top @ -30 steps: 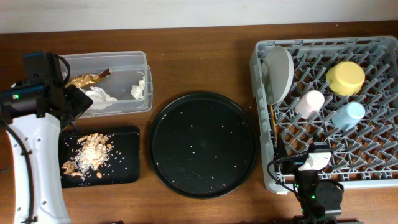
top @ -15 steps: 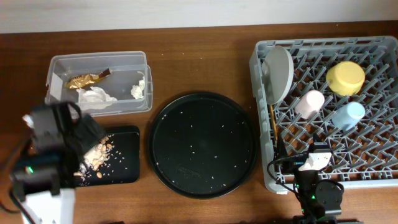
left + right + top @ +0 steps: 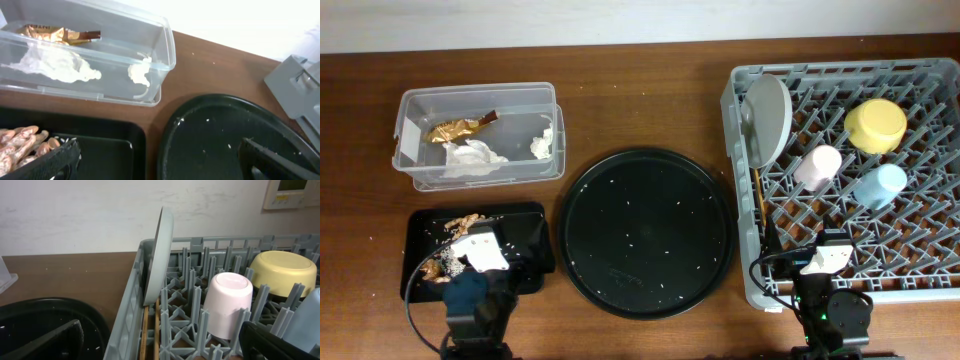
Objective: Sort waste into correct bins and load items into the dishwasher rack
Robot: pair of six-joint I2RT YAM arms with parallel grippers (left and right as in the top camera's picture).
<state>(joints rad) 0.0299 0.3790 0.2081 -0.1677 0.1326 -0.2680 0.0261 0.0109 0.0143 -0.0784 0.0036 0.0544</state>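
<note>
My left gripper [image 3: 157,150] hangs with its fingers spread wide and nothing between them, above the near edge of the shallow black tray [image 3: 100,145]. Tan food scraps [image 3: 20,145] lie in that tray by my left finger. The large round black tray [image 3: 225,130], dotted with pale crumbs, sits under my right finger. Ahead stands the clear plastic tub [image 3: 150,65], holding crumpled white tissues [image 3: 60,65] and a gold-brown wrapper [image 3: 50,35]. The wrapper's dark print is too partial to read.

My right gripper [image 3: 160,329] is likewise spread and empty, at the near left corner of the grey dishwasher rack [image 3: 130,315]. Just ahead, the pale grey plate [image 3: 159,255] stands on edge against the rack's left wall, with wooden chopsticks [image 3: 150,330] lying along the floor below it. Right of the plate, the pale pink cup [image 3: 227,300] sits upside down among the pegs. Beyond it rests the yellow bowl [image 3: 285,270], also inverted, and the light blue cup [image 3: 310,320] is at far right. A beige wall panel [image 3: 292,192] shows writing too small to read.
</note>
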